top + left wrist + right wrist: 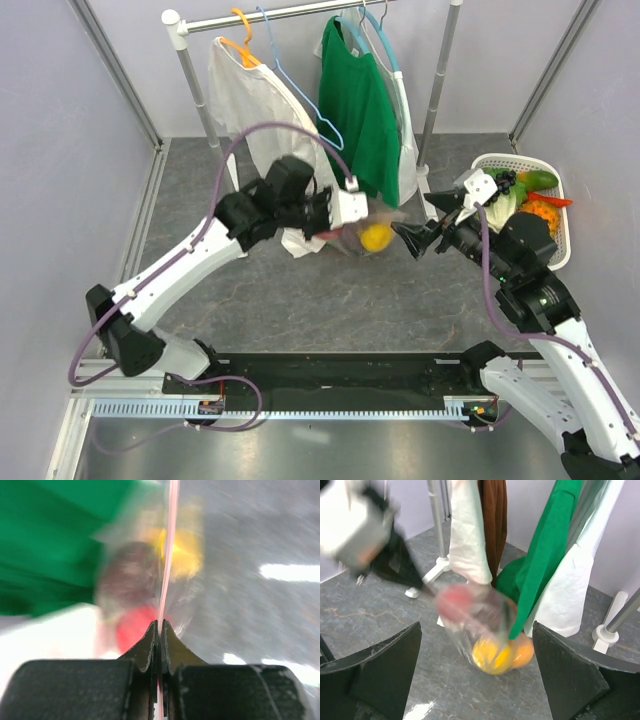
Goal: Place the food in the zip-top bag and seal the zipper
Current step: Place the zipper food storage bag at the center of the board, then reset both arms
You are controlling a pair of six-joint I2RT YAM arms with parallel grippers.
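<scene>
The clear zip-top bag [365,232] hangs at mid table, held off the surface. Inside it I see a yellow fruit [376,237], an orange one [522,650], a red one [454,600] and a dark purplish one [127,577]. My left gripper [362,207] is shut on the bag's pink zipper strip [169,545], which runs straight out from between its fingertips [150,642]. My right gripper [408,238] is open and empty, just right of the bag, with the bag just beyond its wide-set fingertips [385,672].
A white oval basket [556,222] at the right holds more toy food. A clothes rack [300,12] at the back carries a white shirt [262,110] and a green shirt [358,105], close behind the bag.
</scene>
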